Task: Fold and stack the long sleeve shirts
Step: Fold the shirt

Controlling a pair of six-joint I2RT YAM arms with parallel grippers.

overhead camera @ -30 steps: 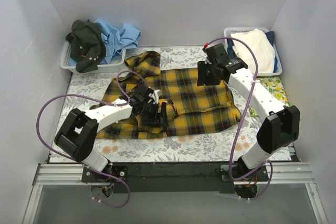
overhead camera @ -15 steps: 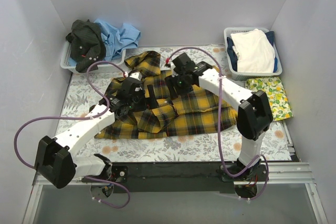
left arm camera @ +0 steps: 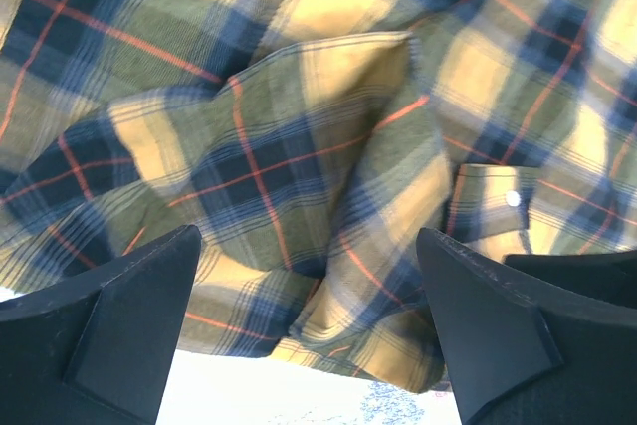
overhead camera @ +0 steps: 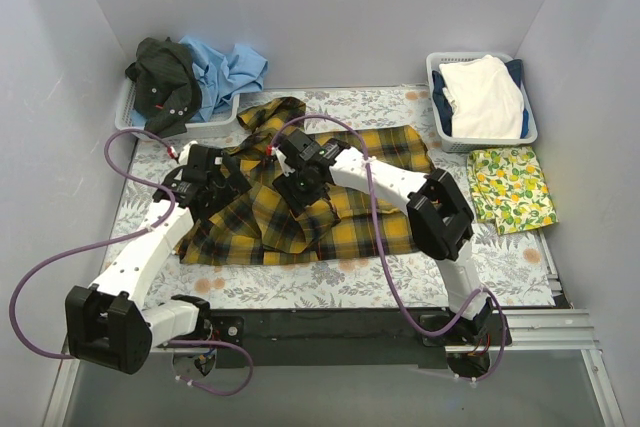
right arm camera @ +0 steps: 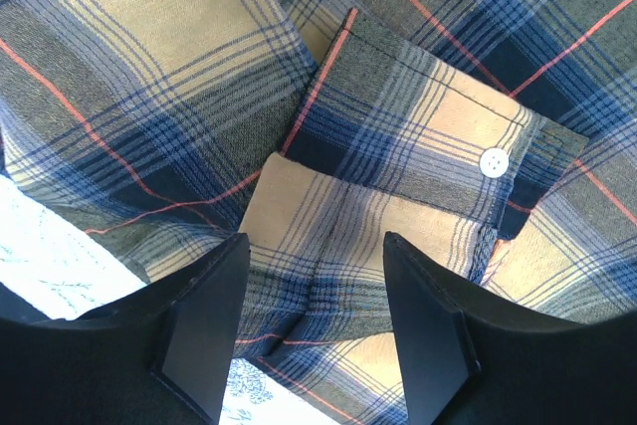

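The yellow-and-black plaid shirt [overhead camera: 360, 202] lies rumpled across the middle of the table cover. My left gripper [overhead camera: 213, 184] hangs over its left part, jaws wide open, with a fold of plaid [left arm camera: 328, 196] lying between and below the fingers [left arm camera: 109, 330]. My right gripper [overhead camera: 300, 184] is over the shirt's middle, also open. Its fingers [right arm camera: 204, 330] straddle a plaid cuff [right arm camera: 418, 136] with a white button [right arm camera: 493, 161]. More shirts, dark [overhead camera: 165, 82] and light blue [overhead camera: 225, 67], are heaped in the back left basket.
A white basket [overhead camera: 130, 122] at the back left holds the heaped shirts. Another basket [overhead camera: 528, 117] at the back right holds folded white and dark cloth. A lemon-print cloth [overhead camera: 510, 187] lies at the right edge. Grey walls close in both sides.
Both arms swung left: the left gripper from the shirt's lower middle to its left part, the right gripper from the back right to the middle. The shirt's right side has pulled in leftward.
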